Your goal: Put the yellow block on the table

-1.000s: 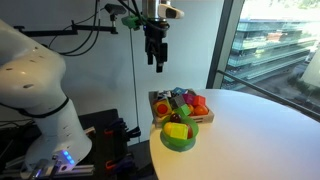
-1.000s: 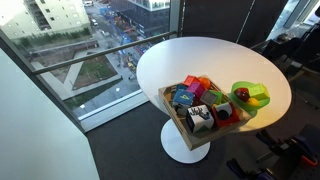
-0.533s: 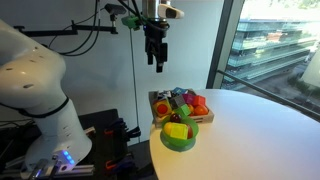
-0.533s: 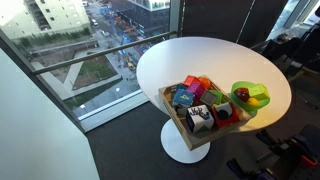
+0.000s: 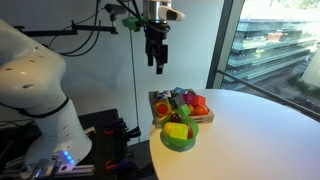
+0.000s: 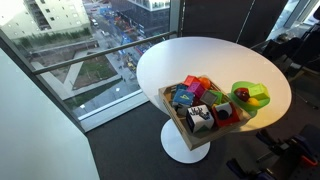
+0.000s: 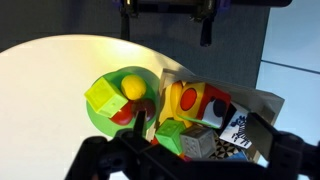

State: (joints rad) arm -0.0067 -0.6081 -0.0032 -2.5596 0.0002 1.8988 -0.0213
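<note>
The yellow block [image 7: 102, 97] lies in the green bowl [image 7: 97, 122] beside a rounded yellow piece [image 7: 132, 85] and a small red piece [image 7: 122, 115]. The block shows in both exterior views [image 5: 177, 131] [image 6: 257, 98], with the bowl [image 5: 180, 143] [image 6: 247, 106] at the edge of the white table [image 5: 265, 135] [image 6: 190, 58]. My gripper [image 5: 157, 62] hangs high above the wooden tray, well clear of the bowl. In the wrist view the gripper [image 7: 205, 125] is open and empty, its fingers [image 7: 140, 122] spread wide.
A wooden tray [image 5: 158, 103] [image 6: 176, 113] of colourful blocks stands next to the bowl at the table's edge. The white robot base [image 5: 35, 90] stands beside the table. A window wall [image 5: 270, 45] runs behind it.
</note>
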